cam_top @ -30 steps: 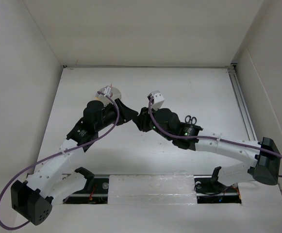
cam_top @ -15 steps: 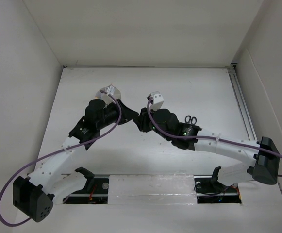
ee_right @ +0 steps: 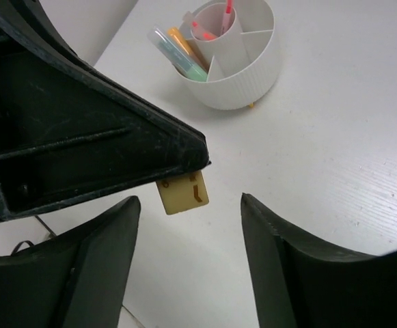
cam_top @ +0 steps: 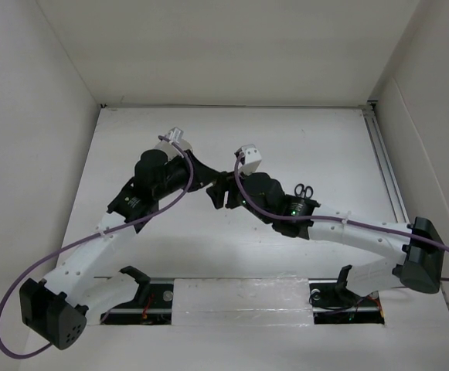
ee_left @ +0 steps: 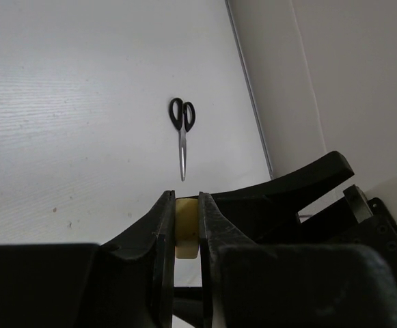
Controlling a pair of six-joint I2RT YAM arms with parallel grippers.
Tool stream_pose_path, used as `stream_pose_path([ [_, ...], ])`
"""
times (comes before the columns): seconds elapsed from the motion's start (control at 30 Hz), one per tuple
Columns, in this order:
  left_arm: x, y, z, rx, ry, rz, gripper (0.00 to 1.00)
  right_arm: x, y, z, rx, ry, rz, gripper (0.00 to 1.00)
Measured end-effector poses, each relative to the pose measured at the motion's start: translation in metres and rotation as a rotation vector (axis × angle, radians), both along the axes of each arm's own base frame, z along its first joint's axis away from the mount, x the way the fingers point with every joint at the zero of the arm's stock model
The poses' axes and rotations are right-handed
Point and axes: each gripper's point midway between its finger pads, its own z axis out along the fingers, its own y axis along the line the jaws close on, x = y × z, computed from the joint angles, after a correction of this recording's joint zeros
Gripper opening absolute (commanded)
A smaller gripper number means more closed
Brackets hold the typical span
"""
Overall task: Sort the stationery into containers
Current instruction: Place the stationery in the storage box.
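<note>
In the overhead view the left arm reaches in from the lower left, and its left pincer [cam_top: 202, 179] meets the right pincer [cam_top: 218, 193] near the middle of the white tabletop [cam_top: 301, 139]. Their black tips lie just beside each other. To the right of them, beside the right arm's wrist, a pair of black-handled scissors [cam_top: 304, 190] lies flat on the tabletop. The left wrist view shows the left pincer pressed together on a tiny tan eraser cube [ee_left: 186, 229]. The cube is pinched between the two black fingers at the lower centre of the frame, with the scissors flat on the surface above it, handles away from the camera. In the right wrist view the left pincer fills the upper left as a dark wedge, with the tan eraser cube poking out under its tip, just left of the frame's centre. The right pincer is spread, its two fingers standing at the lower left and lower right. The cube shows above the gap between them and touches neither. In the upper middle stands a low round white ribbed cup with inner dividers [ee_right: 249, 82], well apart from the cube. Orange and green highlighters [ee_right: 188, 58] lean out of its left compartment, and thin red and pink pens [ee_right: 226, 9] stand in its central tube.
</note>
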Motion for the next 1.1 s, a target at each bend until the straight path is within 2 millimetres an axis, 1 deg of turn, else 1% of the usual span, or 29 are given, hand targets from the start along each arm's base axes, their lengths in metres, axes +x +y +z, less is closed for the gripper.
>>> stream_pose_path([
  [0.1, 0.006, 0.005, 0.005, 0.012, -0.014, 0.042, 0.0, 0.0, -0.001, 0.004, 0.012, -0.006, 0.0, 0.77],
  [0.13, 0.008, 0.007, 0.006, 0.017, -0.015, 0.058, 0.0, -0.001, -0.002, 0.006, 0.017, -0.008, 0.0, 0.77],
  [0.17, 0.012, 0.011, 0.007, 0.028, -0.018, 0.087, 0.0, -0.001, -0.003, 0.008, 0.021, -0.012, -0.002, 0.8],
  [0.27, 0.026, 0.023, 0.017, 0.056, -0.037, 0.188, 0.0, -0.004, -0.014, 0.013, 0.042, -0.022, -0.018, 0.82],
  [0.33, 0.041, 0.035, 0.029, 0.073, -0.063, 0.284, 0.0, -0.007, -0.023, 0.014, 0.061, -0.023, -0.032, 0.83],
  [0.43, 0.067, 0.051, 0.046, 0.098, -0.096, 0.432, 0.0, -0.013, -0.036, 0.01, 0.078, -0.011, -0.045, 0.83],
  [0.47, 0.076, 0.059, 0.048, 0.122, -0.102, 0.495, 0.0, -0.015, -0.04, 0.007, 0.083, -0.005, -0.046, 0.83],
  [0.5, 0.084, 0.06, 0.054, 0.125, -0.11, 0.519, 0.0, -0.017, -0.043, 0.004, 0.084, 0.0, -0.048, 0.83],
  [0.57, 0.106, 0.07, 0.062, 0.17, -0.121, 0.621, 0.0, -0.021, -0.05, -0.002, 0.086, 0.009, -0.049, 0.83],
  [0.67, 0.137, 0.083, 0.068, 0.261, -0.146, 0.749, 0.0, -0.028, -0.061, -0.004, 0.1, 0.016, -0.049, 0.83],
  [0.73, 0.155, 0.088, 0.065, 0.331, -0.154, 0.806, 0.0, -0.033, -0.07, 0.003, 0.122, 0.009, -0.049, 0.84],
  [0.8, 0.173, 0.09, 0.059, 0.406, -0.154, 0.842, 0.0, -0.038, -0.079, 0.013, 0.152, -0.002, -0.049, 0.84],
  [0.87, 0.187, 0.089, 0.046, 0.477, -0.149, 0.855, 0.0, -0.041, -0.085, 0.024, 0.181, -0.016, -0.045, 0.84],
  [0.97, 0.201, 0.086, 0.02, 0.584, -0.123, 0.842, 0.0, -0.046, -0.091, 0.033, 0.2, -0.028, -0.039, 0.84],
  [1.1, 0.213, 0.085, -0.009, 0.696, -0.1, 0.818, 0.0, -0.05, -0.095, 0.033, 0.188, -0.029, -0.029, 0.84],
])
